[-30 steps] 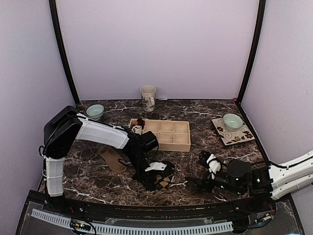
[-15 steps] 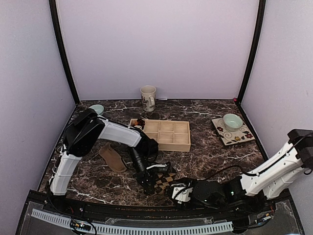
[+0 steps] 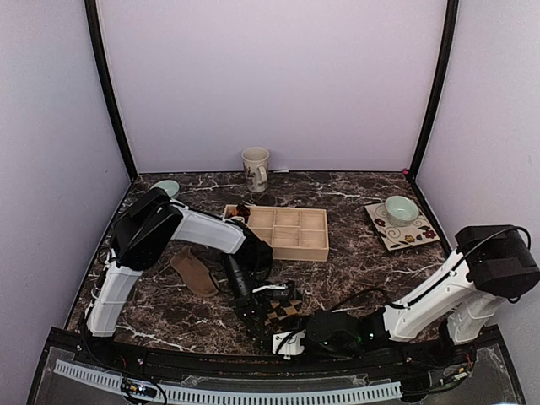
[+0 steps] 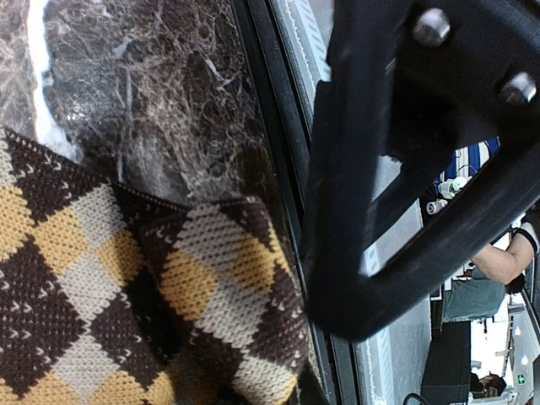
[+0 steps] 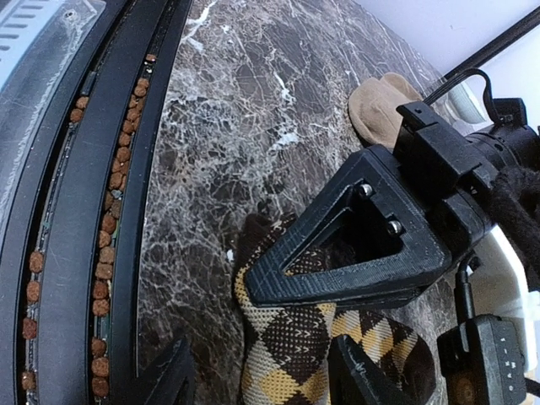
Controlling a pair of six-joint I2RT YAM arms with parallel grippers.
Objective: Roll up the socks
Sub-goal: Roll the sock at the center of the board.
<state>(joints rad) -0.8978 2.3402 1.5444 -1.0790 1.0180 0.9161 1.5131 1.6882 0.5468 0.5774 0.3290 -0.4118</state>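
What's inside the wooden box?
The light wooden box holds a small white rolled sock and a dark reddish-brown bundle at its left end. The left arm covers that near corner.

i counted two flat socks, one tan sock (image 3: pixel 195 272) and one argyle sock (image 3: pixel 287 309). there were two green bowls, a left bowl (image 3: pixel 168 186) and a right bowl (image 3: pixel 402 208). i also saw one mug (image 3: pixel 256 169), one patterned plate (image 3: pixel 418 235) and one wooden tray (image 3: pixel 291 251).
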